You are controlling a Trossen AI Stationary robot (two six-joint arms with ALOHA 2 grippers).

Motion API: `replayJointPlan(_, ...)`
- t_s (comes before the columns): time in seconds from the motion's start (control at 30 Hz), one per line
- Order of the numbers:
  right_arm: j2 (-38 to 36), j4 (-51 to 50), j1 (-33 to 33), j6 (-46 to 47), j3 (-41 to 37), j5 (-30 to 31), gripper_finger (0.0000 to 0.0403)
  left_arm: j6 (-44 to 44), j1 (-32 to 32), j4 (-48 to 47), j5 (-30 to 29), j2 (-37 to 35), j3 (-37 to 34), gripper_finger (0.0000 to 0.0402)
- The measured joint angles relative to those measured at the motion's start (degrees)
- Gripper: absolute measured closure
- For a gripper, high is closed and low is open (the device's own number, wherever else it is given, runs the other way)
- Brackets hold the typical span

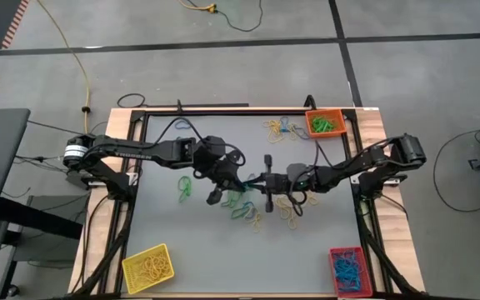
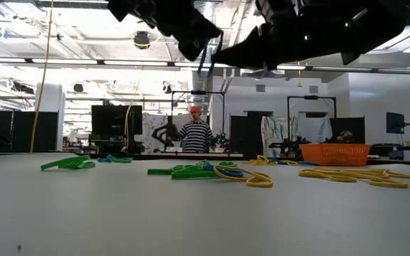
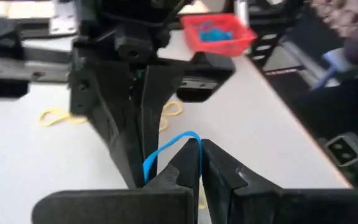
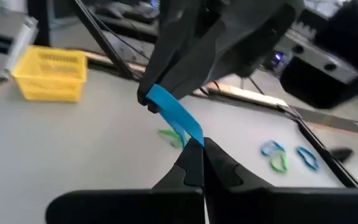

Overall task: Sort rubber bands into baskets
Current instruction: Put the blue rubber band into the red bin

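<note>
Both end effectors, left [image 3: 199, 163] and right [image 4: 199, 163], are pinching one blue rubber band [image 4: 176, 115] in mid-air over the counter [image 1: 307, 250] centre (a handover, I'd guess). If neither lets go it could stretch and snap away, missing the red basket [image 1: 346, 271] at the near right.

Mid-table is blocked for you: the left gripper [image 1: 215, 197] and right gripper [image 1: 251, 182] meet there, both clamped on one blue rubber band [image 3: 169, 149] stretched between them. Loose rubber bands [image 1: 248, 208] litter the mat just below the grippers. More bands sit at upper centre beside the orange basket [image 1: 324, 122]. The yellow basket [image 1: 147, 268] occupies the lower left corner, the red basket [image 1: 347, 268] the lower right. You have bare mat between those two baskets.
</note>
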Motion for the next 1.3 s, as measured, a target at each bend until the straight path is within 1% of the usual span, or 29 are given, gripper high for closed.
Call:
replayJointPlan(0.1, 0.0, -2.4, -0.7, 0.7, 0.0, 1.9, 0.0386, 0.3, 0.0, -1.7, -4.5, 0.0, -0.3, 0.0387)
replayJointPlan(0.17, 0.0, -3.9, -1.4, 1.8, 0.0, 2.0, 0.0386, 1.0, 0.0, -3.4, -7.3, 0.0, -0.3, 0.0367)
replayJointPlan(0.3, 0.0, -7.0, -3.1, 3.9, 0.0, 2.1, 0.0386, 1.5, 0.0, -5.1, -11.3, 0.0, -0.3, 0.0309)
replayJointPlan(0.43, 0.0, -10.7, -5.2, 5.4, 0.0, 2.1, 0.0386, 1.0, 0.0, -5.4, -13.0, 0.0, -0.3, 0.025)
replayJointPlan(0.57, -0.1, -14.4, -7.7, 6.9, 0.0, 2.1, 0.0386, -0.4, 0.0, -7.2, -16.7, 0.0, -0.3, 0.0215)
replayJointPlan(0.73, -2.4, -20.2, -11.6, 8.0, 0.0, 2.1, 0.0386, -1.6, 0.0, -8.5, -20.5, 0.0, -2.3, 0.0208)
replayJointPlan(0.97, -10.1, -28.9, -18.0, 8.1, 0.0, 2.1, 0.0386, -4.2, -0.4, -2.5, -20.5, 0.0, -10.0, 0.0207)
replayJointPlan(1.07, -13.9, -33.3, -21.6, 8.0, 0.0, 2.1, 0.0386, -5.2, -1.4, 3.2, -20.5, 0.0, -13.3, 0.0207)
replayJointPlan(1.3, -20.6, -42.8, -33.0, 9.1, 0.0, 2.1, 0.0386, -7.2, -5.2, 23.6, -20.5, 0.0, -21.2, 0.0207)
